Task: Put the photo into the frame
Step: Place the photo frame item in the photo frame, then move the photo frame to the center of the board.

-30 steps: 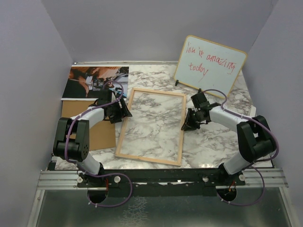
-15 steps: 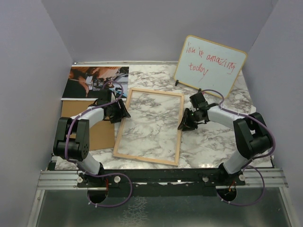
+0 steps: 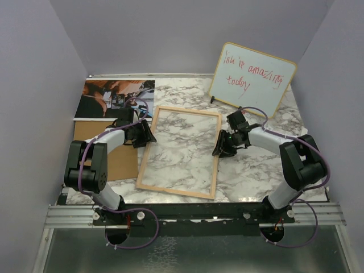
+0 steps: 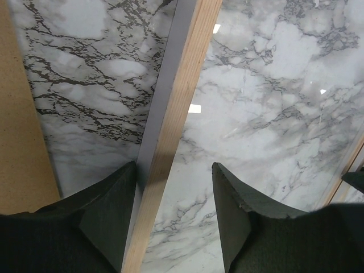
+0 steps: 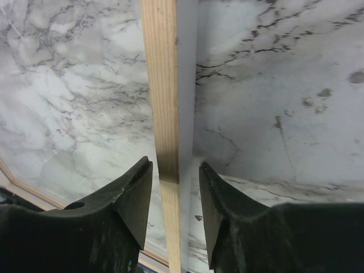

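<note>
The frame [image 3: 149,152], light wood rails round a clear pane, lies flat on the marble table. My left gripper [image 3: 143,135] is open and straddles its left rail [image 4: 179,114], which runs close along the left finger [image 4: 108,216]. My right gripper [image 3: 220,149] is open and straddles the right rail [image 5: 162,85], with only thin gaps to both fingers [image 5: 128,199]. The photo [image 3: 114,96], dark with orange-brown tones, lies at the back left. My left gripper is near it.
A plain brown backing board [image 3: 116,162] lies left of the frame, partly under my left arm; its edge shows in the left wrist view [image 4: 20,142]. A wood-rimmed whiteboard [image 3: 253,79] with red writing leans at the back right. Purple walls enclose the table.
The frame has slid a little to the left and turned slightly. My right gripper has moved left with its right rail; my left gripper has stayed in place.
</note>
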### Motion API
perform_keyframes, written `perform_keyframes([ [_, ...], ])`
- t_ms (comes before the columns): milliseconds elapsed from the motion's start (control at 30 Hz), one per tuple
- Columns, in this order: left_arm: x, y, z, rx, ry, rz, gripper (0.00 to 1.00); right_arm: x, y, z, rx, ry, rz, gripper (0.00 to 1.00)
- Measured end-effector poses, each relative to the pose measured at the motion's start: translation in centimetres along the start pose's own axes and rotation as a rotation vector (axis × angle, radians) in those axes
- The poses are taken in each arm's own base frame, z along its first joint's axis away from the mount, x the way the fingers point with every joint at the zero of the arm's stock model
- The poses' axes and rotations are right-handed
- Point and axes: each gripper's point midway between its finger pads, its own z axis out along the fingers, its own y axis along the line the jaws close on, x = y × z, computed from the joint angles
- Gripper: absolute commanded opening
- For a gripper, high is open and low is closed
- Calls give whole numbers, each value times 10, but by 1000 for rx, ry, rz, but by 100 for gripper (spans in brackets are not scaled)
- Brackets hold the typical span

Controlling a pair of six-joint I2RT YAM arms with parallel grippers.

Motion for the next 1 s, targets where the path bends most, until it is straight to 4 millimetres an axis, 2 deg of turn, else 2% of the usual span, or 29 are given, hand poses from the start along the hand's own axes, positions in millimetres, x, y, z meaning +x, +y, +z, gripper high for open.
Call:
perform_keyframes([
  [100,0,-1,0,3,1,1,60,-6,-2,-8,31,-46,-4,55],
  [200,0,-1,0,6,1,1,64,-13,2,-24,37,-107,-5,60],
  [333,0,-3,-1,13,2,1,69,-23,10,-46,22,-190,-6,62],
  [467,6,-1,-6,-14,20,-2,71,-22,10,-52,23,-197,-4,64],
  [533,11,4,-11,-45,35,-5,72,-17,7,-50,26,-180,-10,64],
  [667,25,11,-21,-84,74,-17,71,10,-1,-44,4,-101,-28,64],
  [833,46,17,-29,-99,113,-31,64,39,-7,-37,-34,-2,-26,63],
  [900,53,15,-31,-92,130,-31,59,46,-8,-36,-42,20,-21,63],
  [1000,60,9,-30,-68,154,-20,53,44,-6,-35,-52,15,-18,64],
])
